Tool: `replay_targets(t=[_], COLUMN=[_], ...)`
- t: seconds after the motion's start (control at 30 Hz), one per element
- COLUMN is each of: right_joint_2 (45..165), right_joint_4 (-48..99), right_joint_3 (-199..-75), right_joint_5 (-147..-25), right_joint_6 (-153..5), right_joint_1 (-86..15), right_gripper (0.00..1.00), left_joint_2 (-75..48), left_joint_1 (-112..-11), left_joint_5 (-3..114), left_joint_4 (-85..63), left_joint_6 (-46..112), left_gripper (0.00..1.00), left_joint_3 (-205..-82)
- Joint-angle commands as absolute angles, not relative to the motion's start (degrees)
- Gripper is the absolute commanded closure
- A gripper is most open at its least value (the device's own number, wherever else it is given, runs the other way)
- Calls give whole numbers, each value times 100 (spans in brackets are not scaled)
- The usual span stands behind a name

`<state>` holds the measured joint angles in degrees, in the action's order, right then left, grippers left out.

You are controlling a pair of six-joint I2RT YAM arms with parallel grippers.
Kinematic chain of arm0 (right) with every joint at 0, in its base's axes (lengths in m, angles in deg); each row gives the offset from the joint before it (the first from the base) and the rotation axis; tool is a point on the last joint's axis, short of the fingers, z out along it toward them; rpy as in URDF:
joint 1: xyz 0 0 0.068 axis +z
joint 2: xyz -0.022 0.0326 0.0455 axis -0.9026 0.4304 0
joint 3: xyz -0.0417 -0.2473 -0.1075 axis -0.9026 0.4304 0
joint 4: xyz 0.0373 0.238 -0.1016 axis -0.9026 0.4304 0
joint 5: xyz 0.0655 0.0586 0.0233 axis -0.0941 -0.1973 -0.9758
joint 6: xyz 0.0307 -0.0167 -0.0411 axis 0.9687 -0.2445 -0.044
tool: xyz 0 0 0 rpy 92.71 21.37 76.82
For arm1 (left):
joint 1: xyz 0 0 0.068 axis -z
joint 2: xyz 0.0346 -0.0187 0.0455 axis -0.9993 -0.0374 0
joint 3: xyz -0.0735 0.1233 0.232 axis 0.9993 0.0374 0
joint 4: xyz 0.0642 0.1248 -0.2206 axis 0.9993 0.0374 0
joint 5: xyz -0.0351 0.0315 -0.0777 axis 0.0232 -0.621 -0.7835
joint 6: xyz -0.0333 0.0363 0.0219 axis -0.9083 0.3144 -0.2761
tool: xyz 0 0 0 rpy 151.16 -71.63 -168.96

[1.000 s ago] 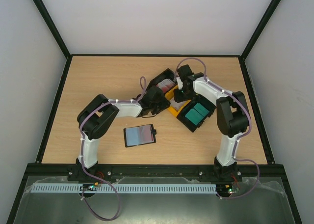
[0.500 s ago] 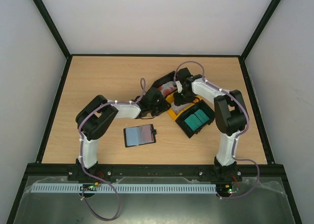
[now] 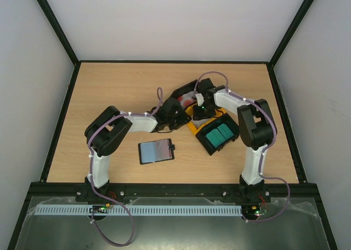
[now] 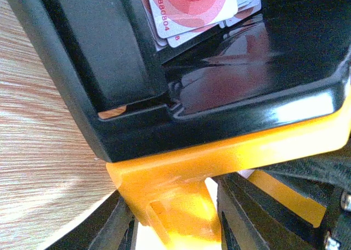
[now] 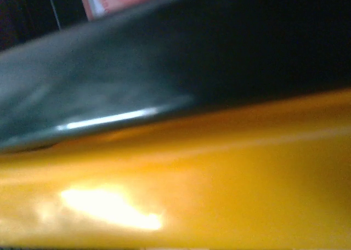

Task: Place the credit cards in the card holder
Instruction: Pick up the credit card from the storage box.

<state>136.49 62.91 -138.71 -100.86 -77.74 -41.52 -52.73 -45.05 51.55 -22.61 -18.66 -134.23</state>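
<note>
The card holder [image 3: 155, 151] lies open on the table, near the left arm, with neither gripper at it. Red-and-white credit cards [image 4: 192, 9] lie in a black bin [image 4: 109, 69]. Teal credit cards [image 3: 219, 134] fill another black bin [image 3: 211, 147]. Between the two sits a yellow bin [image 4: 230, 157]. My left gripper [image 4: 175, 222] is closing on a corner tab of that yellow bin, one finger on each side. My right gripper [image 3: 202, 108] hangs low over the yellow bin; its wrist view holds only yellow wall [image 5: 192, 179], black rim and part of a red-and-white card, so its fingers are hidden.
The three bins crowd together at the table's middle right, with both arms reaching in over them. Bare wood [image 3: 109, 91] spreads to the left and behind. A black frame [image 3: 175, 62] borders the table.
My right gripper has moved toward me and down onto the yellow bin. The bin with teal cards has shifted slightly nearer. The left gripper holds its place.
</note>
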Motion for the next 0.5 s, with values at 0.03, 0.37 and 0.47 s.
replay_targets(t=[0.03,0.37,0.47], right_joint_2=[13423,13127,13095], right_joint_4=[6228,6159,6168], right_joint_3=[-13828,-13745,-13677], right_joint_5=[-10724,-11177,-11242], right_joint_6=[-7487,-7274,-7283], right_joint_1=[-4121,-4122,-4122], right_gripper=[72,85,87], left_joint_2=[-5604,-5606,-5587], left_joint_1=[-4451,-4453,-4452], left_joint_5=[5224,5276,5290], left_joint_4=[-1654,-1646,-1645], left_joint_6=[-1468,-1507,-1513], left_gripper=[63,64,65], left_joint_3=[-13393,-13362,-13355])
